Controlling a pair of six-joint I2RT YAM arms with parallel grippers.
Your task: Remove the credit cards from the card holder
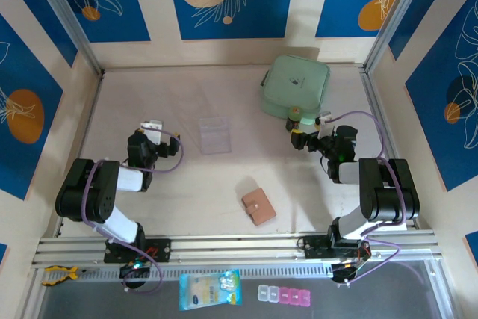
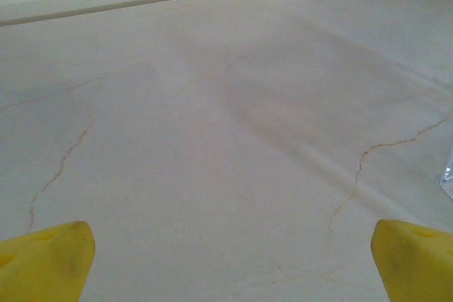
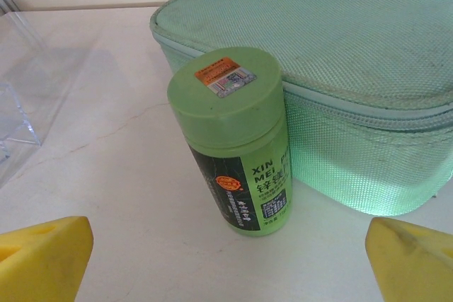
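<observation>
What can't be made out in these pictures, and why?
1. The card holder lies closed in the top view, so any credit cards inside are hidden.
2. Print on the mint-green zip pouch, right wrist view: cut off by the top edge.
3. Small label print on the green bottle, right wrist view: too fine to read, and it wraps out of sight.
4. The blue and white packet, top view: too small to read.
</observation>
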